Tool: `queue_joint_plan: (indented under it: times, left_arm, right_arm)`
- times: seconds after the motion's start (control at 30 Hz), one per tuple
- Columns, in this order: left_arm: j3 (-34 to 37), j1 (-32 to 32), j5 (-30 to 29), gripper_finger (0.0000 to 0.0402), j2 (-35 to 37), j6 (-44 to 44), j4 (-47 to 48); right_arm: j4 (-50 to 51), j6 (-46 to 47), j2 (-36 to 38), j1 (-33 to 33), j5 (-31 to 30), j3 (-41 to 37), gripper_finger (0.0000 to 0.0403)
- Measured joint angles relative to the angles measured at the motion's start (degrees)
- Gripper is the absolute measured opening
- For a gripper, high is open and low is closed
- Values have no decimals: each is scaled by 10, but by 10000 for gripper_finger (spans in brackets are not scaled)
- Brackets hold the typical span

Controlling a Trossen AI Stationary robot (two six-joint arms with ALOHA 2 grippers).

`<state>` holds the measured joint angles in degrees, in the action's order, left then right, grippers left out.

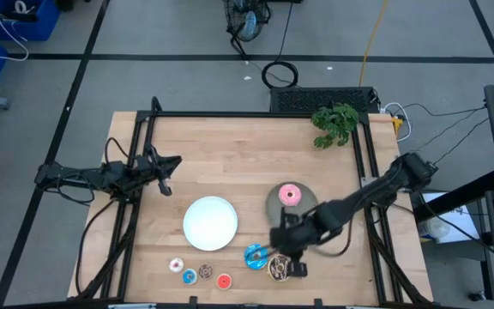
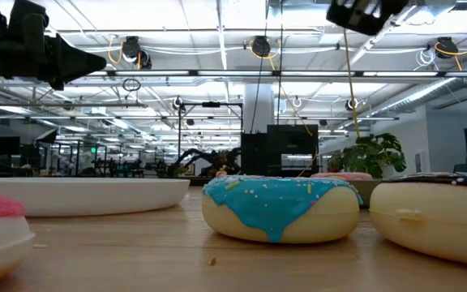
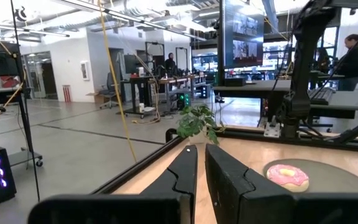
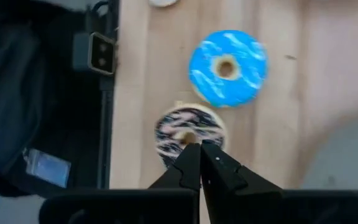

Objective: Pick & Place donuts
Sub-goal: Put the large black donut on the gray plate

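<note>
Right tool [image 1: 286, 249] over the near right part of the desk [image 1: 238, 154], fingers [image 4: 194, 165] pressed together with nothing between them, tips hanging above the chocolate donut with white drizzle [image 1: 279, 269]. Right wrist view: that donut [image 4: 188, 132] lies on bare wood just beside the large blue donut [image 4: 227, 67], the two close but apart. Large blue donut [image 1: 255, 255] sits by the desk's near edge, between the white plate [image 1: 210, 222] and the chocolate one. Low view: blue donut [image 2: 280, 207] centre frame, chocolate one [image 2: 436, 215] to its right. Pink donut [image 1: 289, 194] rests on the grey plate [image 1: 307, 204], right of the white plate; left wrist view shows it [image 3: 287, 175] lying there too. Four mini donuts in a loose cluster near the front edge, left of the large ones: white-pink [image 1: 176, 266], mini blue [image 1: 189, 276], brown [image 1: 206, 270], red [image 1: 224, 281]. Left tool [image 1: 166, 178] held above the left side of the desk, well apart from every donut, fingers [image 3: 185, 174] nearly closed, empty. Green plant [image 1: 334, 124] at the far right corner.
</note>
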<state>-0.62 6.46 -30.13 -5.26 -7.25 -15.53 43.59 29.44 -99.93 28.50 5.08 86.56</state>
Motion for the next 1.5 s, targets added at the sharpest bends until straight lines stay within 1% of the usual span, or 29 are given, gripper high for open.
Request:
queue_joint_plan:
  times: [0.17,0.23,0.33,0.4,0.5,0.67,0.83,0.93,1.07,1.13,1.17,1.23,1.33,1.5]
  left_arm:
    - [0,0,0,37,0,1,-7]
    - [0,0,0,37,0,2,-6]
    - [0,0,0,37,0,2,-1]
    - [0,0,0,37,0,1,0]
    - [0,0,0,37,0,2,4]
    - [0,0,0,37,0,1,4]
    - [0,0,0,37,0,2,3]
    - [0,0,0,37,0,2,3]
    - [0,0,0,37,0,2,3]
    - [0,0,0,37,0,2,4]
    - [0,0,0,37,0,2,4]
    - [0,0,0,37,0,2,3]
    - [0,0,0,37,0,2,4]
    - [0,0,0,37,0,2,3]
  right_arm:
    - [78,-36,-86,13,-6,134,0]
    - [89,-38,-107,13,-6,165,0]
    - [101,-47,-125,12,-6,186,0]
    - [102,-52,-126,12,-10,187,0]
    - [105,-51,-126,12,-35,181,0]
    - [121,-52,-126,11,-51,181,0]
    - [129,-88,-126,22,-53,181,0]
    - [131,-69,-126,32,-55,181,0]
    - [136,-46,-126,44,-108,180,0]
    - [130,-46,-125,49,-138,167,0]
    - [124,-46,-125,50,-141,155,0]
    - [114,-42,-126,50,-136,128,0]
    - [97,-28,-126,50,-106,91,0]
    - [81,-17,-126,50,-79,68,0]
